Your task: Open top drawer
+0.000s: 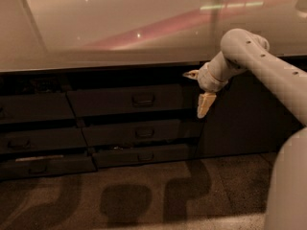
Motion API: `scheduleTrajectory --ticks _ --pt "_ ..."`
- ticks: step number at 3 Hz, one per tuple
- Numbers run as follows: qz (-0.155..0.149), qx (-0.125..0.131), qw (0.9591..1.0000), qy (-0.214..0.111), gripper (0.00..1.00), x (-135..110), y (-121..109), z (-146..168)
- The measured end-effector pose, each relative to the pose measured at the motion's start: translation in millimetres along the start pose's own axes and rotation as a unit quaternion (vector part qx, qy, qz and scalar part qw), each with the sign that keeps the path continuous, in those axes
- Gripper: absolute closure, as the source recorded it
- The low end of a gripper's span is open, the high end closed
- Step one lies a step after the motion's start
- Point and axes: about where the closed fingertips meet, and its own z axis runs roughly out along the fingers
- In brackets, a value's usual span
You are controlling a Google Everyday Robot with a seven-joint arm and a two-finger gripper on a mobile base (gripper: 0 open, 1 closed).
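A pale, glossy countertop (120,37) spans the top, carrying a pink reflected streak and small light spots. Below its front edge lies a speckled floor (230,186) with dark shadows. The gripper (197,90) hangs just under that edge, toward the countertop's right, fingers spread.
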Motion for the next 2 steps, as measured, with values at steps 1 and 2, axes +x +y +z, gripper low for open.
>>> scheduleTrajectory --ticks 1,2 --pt "0.02 -0.038 0.9991 0.001 0.0 15 -8 27" --pt "0.032 -0.056 0.9979 0.003 0.0 31 -20 44"
